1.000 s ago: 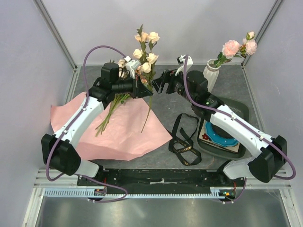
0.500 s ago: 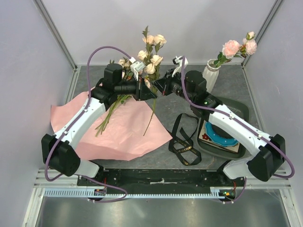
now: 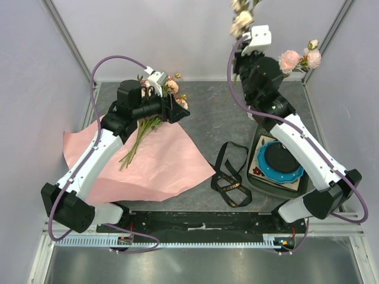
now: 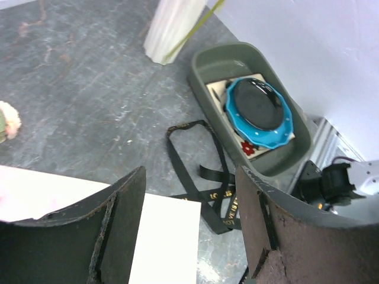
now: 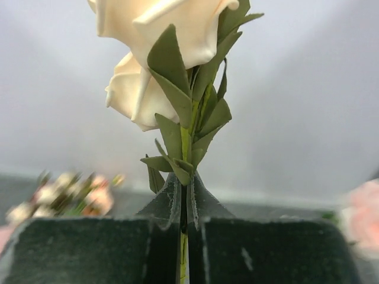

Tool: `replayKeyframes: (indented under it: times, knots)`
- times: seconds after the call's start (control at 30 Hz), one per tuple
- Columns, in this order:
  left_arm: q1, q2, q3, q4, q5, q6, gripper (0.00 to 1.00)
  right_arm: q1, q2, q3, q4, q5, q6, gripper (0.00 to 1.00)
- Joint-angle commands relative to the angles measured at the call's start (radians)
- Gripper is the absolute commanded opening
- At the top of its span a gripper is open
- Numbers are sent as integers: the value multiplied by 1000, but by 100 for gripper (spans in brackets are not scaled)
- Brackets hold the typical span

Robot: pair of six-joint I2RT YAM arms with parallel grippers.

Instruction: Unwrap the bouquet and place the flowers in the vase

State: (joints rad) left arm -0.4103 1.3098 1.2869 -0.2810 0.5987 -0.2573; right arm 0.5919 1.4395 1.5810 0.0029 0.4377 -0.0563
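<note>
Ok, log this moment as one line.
left gripper open, empty | right gripper shut on cream rose stem, held high | vase holds pink roses | other flowers on pink paper

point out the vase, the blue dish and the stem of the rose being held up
vase (image 4: 172, 29), left wrist view, on its ribbed white body
blue dish (image 3: 279, 160), top view, on its black centre
rose stem (image 5: 185, 141), right wrist view, on the green stalk below the blooms

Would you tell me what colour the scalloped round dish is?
The dish is blue, black centre; clearest in left wrist view.
</note>
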Motion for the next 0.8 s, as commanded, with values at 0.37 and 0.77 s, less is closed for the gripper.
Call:
replayKeyframes:
  times: [0.37,0.77]
  knots:
    - [70,22,-21,57,-36,-34,69,-155,294,425,243,242,-514,0]
    - [102,43,-31,83,18,-66,69,-228,294,427,263,227,-473,0]
